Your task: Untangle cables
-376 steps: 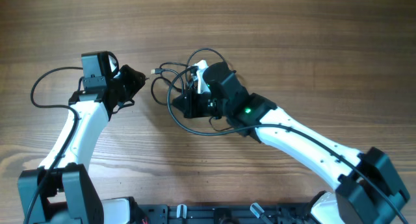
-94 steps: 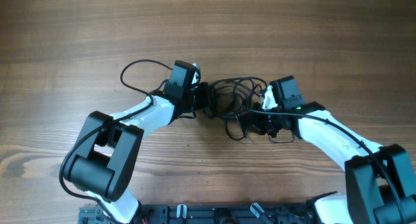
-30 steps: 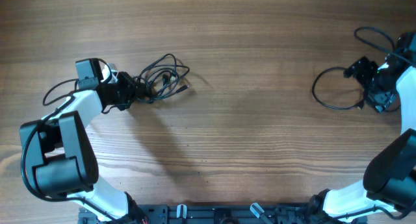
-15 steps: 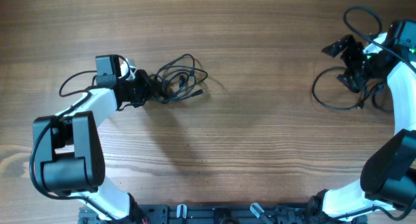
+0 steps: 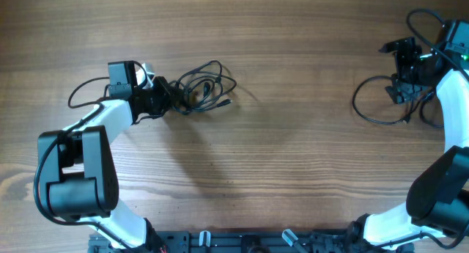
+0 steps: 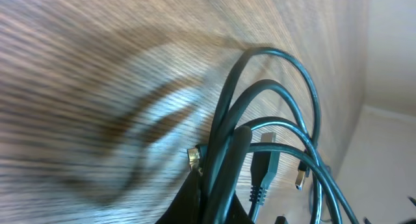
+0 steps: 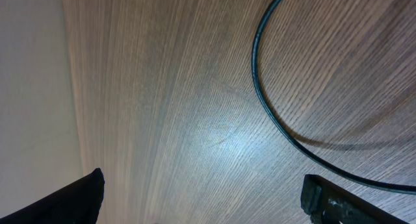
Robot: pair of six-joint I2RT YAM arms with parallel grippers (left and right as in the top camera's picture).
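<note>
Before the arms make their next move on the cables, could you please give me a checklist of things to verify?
1. Grip on the tangle: left gripper is shut on the cable bundle: ok.
2. Free gripper: right gripper is open and holds nothing: ok.
3. Separation: loose cable lies on the table, far from the bundle: ok.
4. Bundle untangled: not ok; several loops cross in the left wrist view.
5. Both ends of the loose cable located: cannot tell.
</note>
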